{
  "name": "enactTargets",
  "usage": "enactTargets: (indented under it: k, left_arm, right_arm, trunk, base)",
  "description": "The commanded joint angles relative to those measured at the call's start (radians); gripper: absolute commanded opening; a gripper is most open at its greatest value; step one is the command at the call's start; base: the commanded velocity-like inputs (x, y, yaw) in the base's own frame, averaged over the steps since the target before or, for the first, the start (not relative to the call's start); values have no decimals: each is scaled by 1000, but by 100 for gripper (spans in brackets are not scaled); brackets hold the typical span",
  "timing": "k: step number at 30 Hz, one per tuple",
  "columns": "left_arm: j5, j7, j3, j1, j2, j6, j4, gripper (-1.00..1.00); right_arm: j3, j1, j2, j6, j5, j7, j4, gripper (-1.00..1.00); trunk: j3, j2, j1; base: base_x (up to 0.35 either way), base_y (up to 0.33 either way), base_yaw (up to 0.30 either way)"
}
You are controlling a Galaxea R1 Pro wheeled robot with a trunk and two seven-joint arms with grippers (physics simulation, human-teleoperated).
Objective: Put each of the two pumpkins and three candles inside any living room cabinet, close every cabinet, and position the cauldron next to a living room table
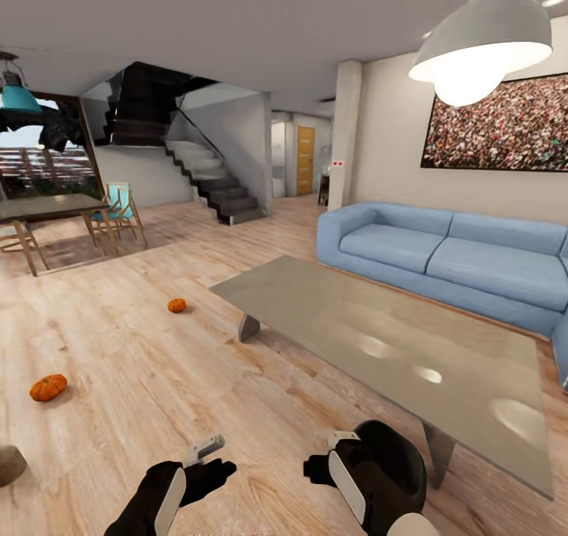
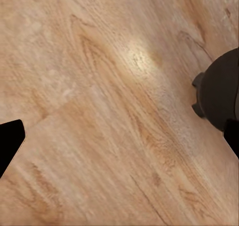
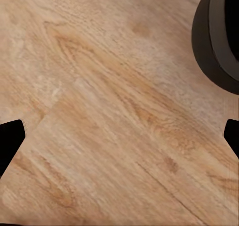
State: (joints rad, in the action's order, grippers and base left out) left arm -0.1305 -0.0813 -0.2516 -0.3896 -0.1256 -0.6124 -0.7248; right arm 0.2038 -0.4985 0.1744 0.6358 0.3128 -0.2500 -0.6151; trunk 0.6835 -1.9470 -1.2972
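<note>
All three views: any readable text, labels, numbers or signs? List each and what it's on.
None readable.
Large framed wall picture above the blue sofa: a speckled crowd-like pattern, no words.
Small white wall plate with two red dots on the pillar: too small to read.
Orange door down the hallway: no sign visible.
Both wrist views: light wood plank floor, no markings.

Honestly, I can't read a single word, number or logo anywhere in my views. The closest candidate is the big wall picture (image 1: 505, 124) over the sofa (image 1: 450, 256), and that's just a speckled crowd pattern, no lettering. There's a small white plate with red dots (image 1: 338, 161) on the pillar; too tiny to make out.
</note>
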Motion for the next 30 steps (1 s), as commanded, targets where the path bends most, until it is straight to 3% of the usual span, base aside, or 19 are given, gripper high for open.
enactTargets:
  k: [1, 15, 22, 30]
  left_arm:
    - [0, 0, 0, 0, 0, 0, 0, 100]
    - [0, -2, 0, 0, 1, 0, 0, 100]
    - [0, -3, 0, 0, 1, -1, 0, 100]
    - [0, -3, 0, 0, 3, 0, 0, 100]
  right_arm:
    - [0, 0, 0, 0, -1, 0, 0, 100]
    - [2, 0, 0, -1, -6, 0, -1, 100]
    - [77, 0, 0, -11, -6, 0, -5, 100]
    - [91, 0, 0, -12, -7, 0, -8, 100]
  trunk:
    - [1, 0, 0]
    - [16, 0, 0]
    - [25, 0, 0]
    - [34, 0, 0]
  base:
    - [0, 0, 236]
    - [0, 0, 234]
    - [82, 82, 217]
    - [82, 65, 215]
